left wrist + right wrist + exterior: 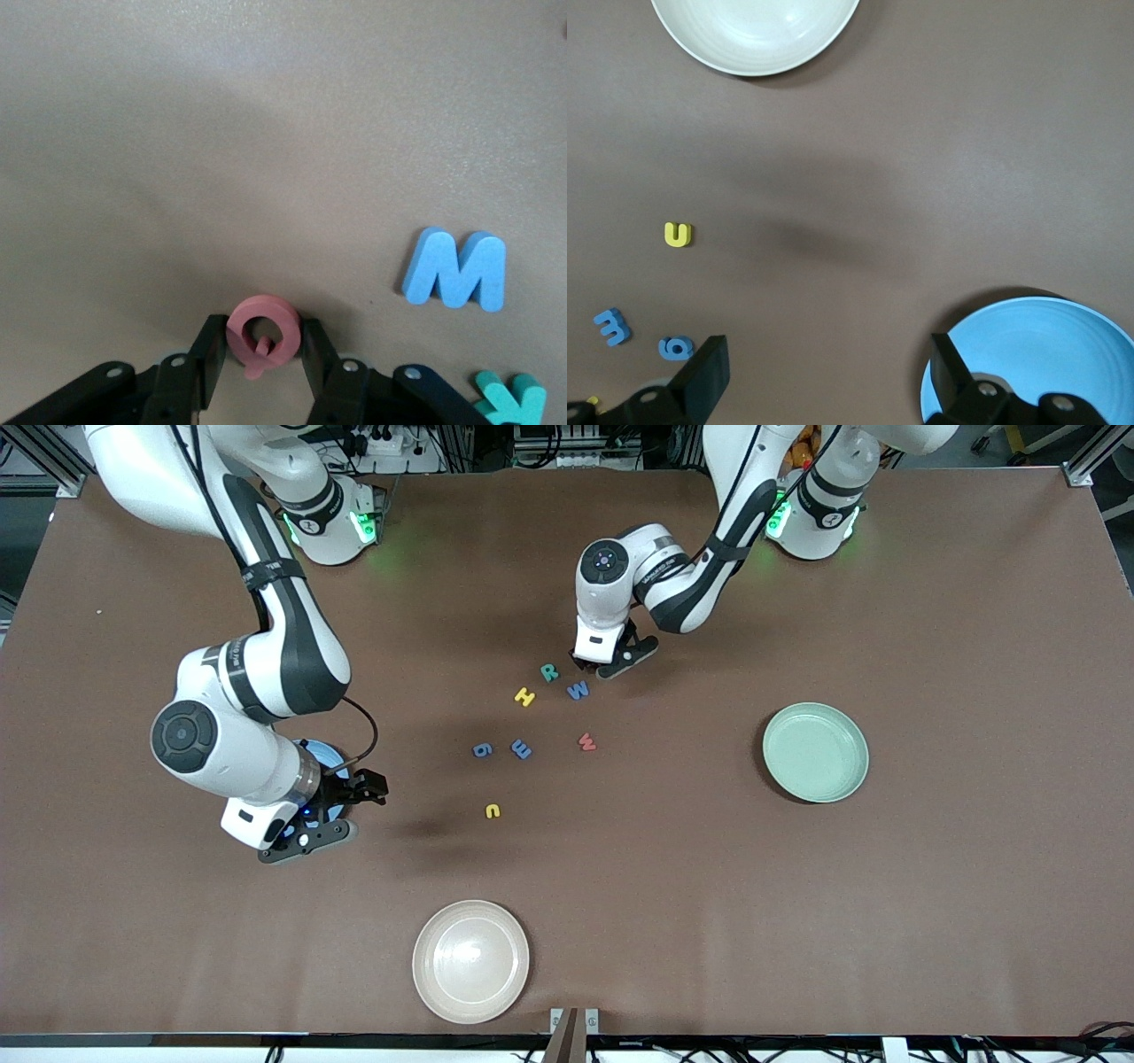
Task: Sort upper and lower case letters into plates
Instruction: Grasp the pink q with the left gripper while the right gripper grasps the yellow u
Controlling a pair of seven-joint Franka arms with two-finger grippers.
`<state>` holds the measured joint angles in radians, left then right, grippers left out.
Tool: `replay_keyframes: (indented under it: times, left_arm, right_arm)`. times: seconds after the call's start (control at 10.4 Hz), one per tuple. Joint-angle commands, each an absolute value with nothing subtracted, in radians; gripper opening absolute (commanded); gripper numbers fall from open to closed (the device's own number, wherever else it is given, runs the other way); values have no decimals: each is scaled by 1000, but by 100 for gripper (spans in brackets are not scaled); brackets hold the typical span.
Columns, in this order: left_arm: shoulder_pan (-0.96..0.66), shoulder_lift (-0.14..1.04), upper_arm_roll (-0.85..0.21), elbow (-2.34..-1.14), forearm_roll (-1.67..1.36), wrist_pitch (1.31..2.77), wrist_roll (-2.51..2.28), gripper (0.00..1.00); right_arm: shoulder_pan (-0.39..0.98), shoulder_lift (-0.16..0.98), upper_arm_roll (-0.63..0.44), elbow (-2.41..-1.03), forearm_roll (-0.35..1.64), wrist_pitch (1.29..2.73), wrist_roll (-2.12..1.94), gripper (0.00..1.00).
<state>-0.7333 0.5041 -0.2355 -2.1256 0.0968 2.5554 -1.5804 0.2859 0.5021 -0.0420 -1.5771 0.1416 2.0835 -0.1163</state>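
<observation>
Left gripper (263,354) fingers (205,359) clamp red Q (262,332); blue W (455,269), teal R (509,398) beside.

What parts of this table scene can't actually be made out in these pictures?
- Blue plate: in the front view the right arm covers nearly all of it; in the right wrist view the picture's edge and the right gripper cut it off.
- Red Q: in the front view the left gripper hides it; only the left wrist view shows it between the fingers.
- Teal R: cut off by the left wrist view's edge.
</observation>
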Motion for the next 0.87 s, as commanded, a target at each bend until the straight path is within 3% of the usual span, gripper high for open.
replay_keyframes:
  times: [0.0,0.19,0.39,0.77]
  left_arm:
    - [-739,508,-227,-2135,155,2560,-1623,20]
    - [-729,491,-227,-2135,156,2551,-1605,12]
    - [-694,465,-227,-2135,158,2534,-1574,9]
    - [-597,407,-232,-2128,156,2363,-1347,9]
  right_arm:
    - [369,554,-48,-1577,163,2152,-98,100]
    - [434,630,-48,-1563,156,2244,-81,100]
    - [481,705,-48,-1554,156,2354,-61,100]
    - [508,839,-48,-1441,161,2358,1,100]
